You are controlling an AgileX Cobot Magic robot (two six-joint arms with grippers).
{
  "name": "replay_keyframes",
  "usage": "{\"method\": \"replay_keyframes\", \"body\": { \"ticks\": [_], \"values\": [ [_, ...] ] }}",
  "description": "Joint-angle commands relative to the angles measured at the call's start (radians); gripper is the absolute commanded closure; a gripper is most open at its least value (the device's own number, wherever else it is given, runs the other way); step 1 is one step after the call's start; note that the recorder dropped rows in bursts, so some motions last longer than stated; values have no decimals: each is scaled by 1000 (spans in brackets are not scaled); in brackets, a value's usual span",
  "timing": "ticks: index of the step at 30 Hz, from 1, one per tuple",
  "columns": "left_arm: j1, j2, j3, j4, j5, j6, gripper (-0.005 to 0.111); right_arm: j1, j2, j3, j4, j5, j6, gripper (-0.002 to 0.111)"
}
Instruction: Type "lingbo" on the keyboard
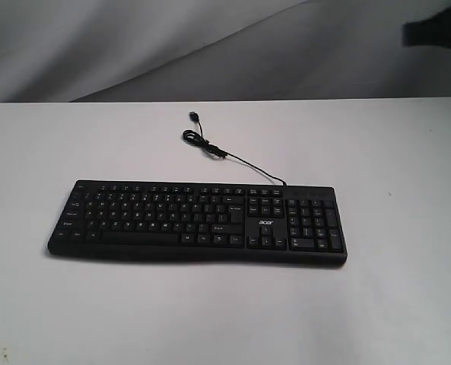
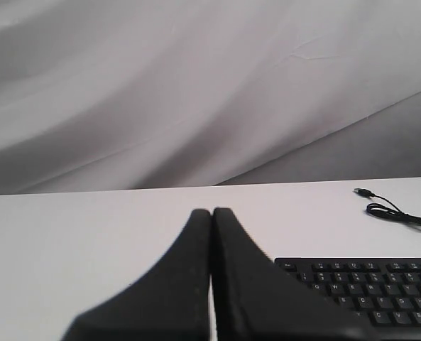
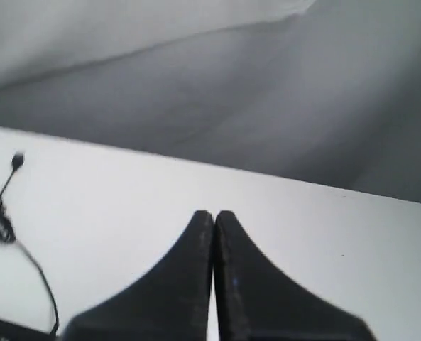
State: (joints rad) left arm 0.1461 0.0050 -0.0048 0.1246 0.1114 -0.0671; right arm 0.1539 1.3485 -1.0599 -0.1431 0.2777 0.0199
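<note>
The long black keyboard with white legends and an acer logo lies flat across the middle of the white table. Its thin black cable loops away behind it and ends in a loose plug. In the left wrist view my left gripper is shut with nothing in it, held off the table beside the keyboard, whose corner shows. My right gripper is also shut and empty, over bare table, with the cable off to one side. Only my right gripper appears in the exterior view.
A grey draped cloth hangs behind the table. My right gripper shows as a dark shape at the top right of the exterior view. White tabletop surrounds the keyboard on all sides.
</note>
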Motion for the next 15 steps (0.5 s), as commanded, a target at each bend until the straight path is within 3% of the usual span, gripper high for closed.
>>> {"method": "replay_keyframes", "body": {
  "ticks": [1, 2, 3, 5, 8, 15],
  "values": [
    [-7, -5, 5, 0, -7, -2, 106, 110, 273, -198, 275, 144, -454, 108],
    [-7, -5, 5, 0, -7, -2, 106, 126, 319, -235, 387, 162, -582, 108],
    [-7, -5, 5, 0, -7, -2, 106, 161, 426, -305, 634, 237, -883, 108],
    [-7, -5, 5, 0, -7, -2, 106, 187, 527, -374, 843, 391, -1141, 108],
    [-7, -5, 5, 0, -7, -2, 106, 223, 642, -441, 983, 523, -1249, 108],
    [-7, -5, 5, 0, -7, -2, 106, 370, 777, -466, 980, 472, -1332, 108]
  ]
}}
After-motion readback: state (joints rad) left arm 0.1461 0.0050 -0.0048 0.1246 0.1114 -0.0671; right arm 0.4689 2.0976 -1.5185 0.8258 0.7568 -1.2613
